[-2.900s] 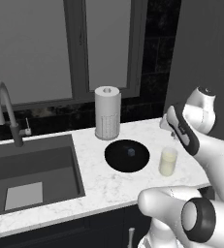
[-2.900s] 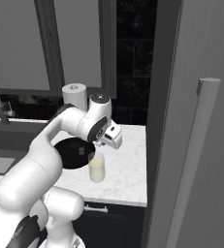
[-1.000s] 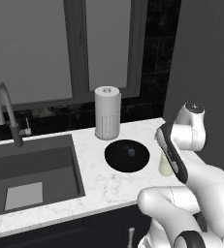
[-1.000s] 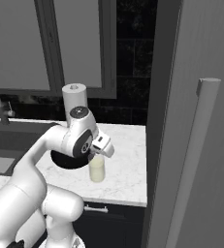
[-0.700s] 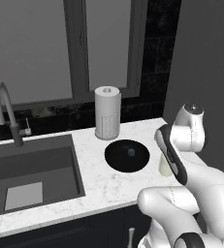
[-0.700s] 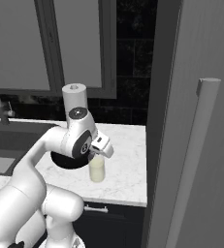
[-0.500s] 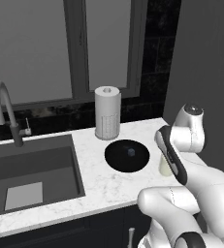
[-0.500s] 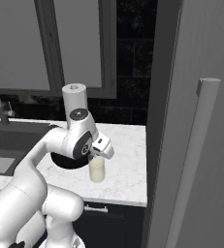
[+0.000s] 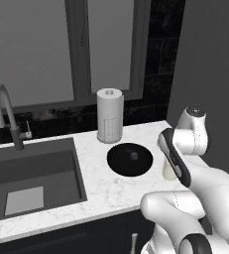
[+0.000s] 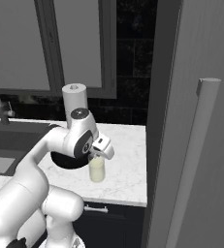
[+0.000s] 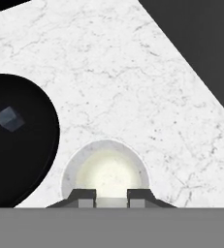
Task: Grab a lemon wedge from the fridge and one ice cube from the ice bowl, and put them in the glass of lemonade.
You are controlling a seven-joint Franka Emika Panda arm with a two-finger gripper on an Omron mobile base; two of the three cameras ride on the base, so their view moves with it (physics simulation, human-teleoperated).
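The glass of lemonade (image 11: 108, 172) stands on the white marble counter, directly under my gripper (image 11: 112, 196). The two dark fingertips (image 11: 87, 196) sit close together over the glass's rim, with a small pale piece, the lemon wedge (image 11: 112, 201), pinched between them. In the right base view my gripper (image 10: 99, 154) hangs just above the glass (image 10: 97, 170). In the left base view the arm covers most of the glass (image 9: 169, 172). Left of the glass lies the black ice bowl (image 9: 118, 161) (image 11: 31, 145) with one ice cube (image 9: 134, 156) (image 11: 9, 119) in it. The grey fridge (image 10: 181, 97) with its bar handle (image 10: 197, 160) rises on the right.
A white paper towel roll (image 9: 109, 115) (image 10: 74, 99) stands behind the bowl by the window. The grey sink (image 9: 31, 173) and its curved faucet (image 9: 4, 111) lie to the left. The counter ends at the fridge's side.
Since 2.9 s ago the hand has come down and turned over the glass. Over the last second it has barely moved.
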